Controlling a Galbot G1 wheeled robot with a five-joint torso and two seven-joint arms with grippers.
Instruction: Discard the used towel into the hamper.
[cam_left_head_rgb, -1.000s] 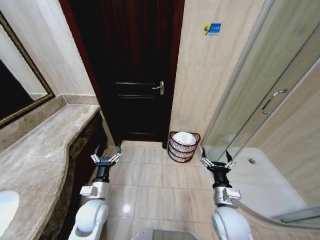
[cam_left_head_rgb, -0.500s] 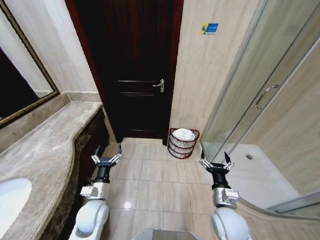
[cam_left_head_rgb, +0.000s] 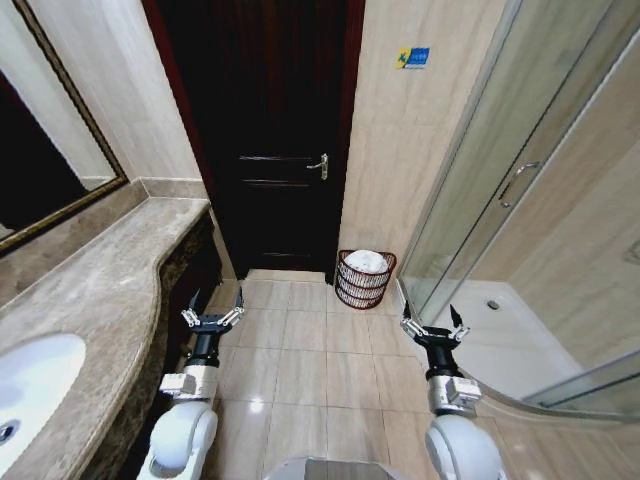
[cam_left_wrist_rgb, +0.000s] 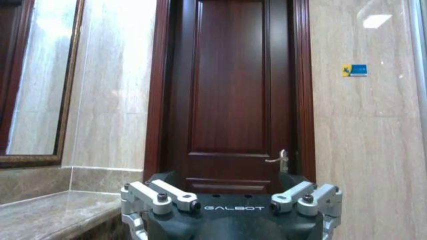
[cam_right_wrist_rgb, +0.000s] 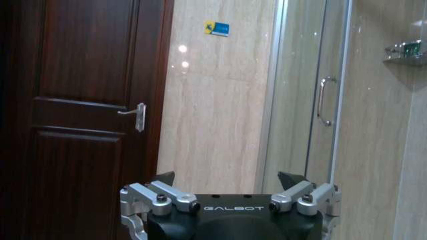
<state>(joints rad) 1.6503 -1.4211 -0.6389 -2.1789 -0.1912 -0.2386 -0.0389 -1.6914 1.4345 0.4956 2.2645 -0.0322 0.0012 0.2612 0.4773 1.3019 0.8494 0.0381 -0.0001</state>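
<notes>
One hamper (cam_left_head_rgb: 365, 279) stands on the floor, holding one white towel (cam_left_head_rgb: 366, 261). Two grippers are present: one left gripper (cam_left_head_rgb: 212, 306) and one right gripper (cam_left_head_rgb: 433, 322), each with two fingers spread apart. One dark wooden door (cam_left_head_rgb: 270, 140) carries one lever handle (cam_left_head_rgb: 319, 165). One blue sign (cam_left_head_rgb: 412, 58) is fixed to the wall. One glass shower enclosure (cam_left_head_rgb: 490, 180) has one bar handle (cam_left_head_rgb: 512, 183) and one floor drain (cam_left_head_rgb: 492, 305). One stone countertop (cam_left_head_rgb: 100, 300) holds one white basin (cam_left_head_rgb: 30, 385), below one framed mirror (cam_left_head_rgb: 40, 170).
</notes>
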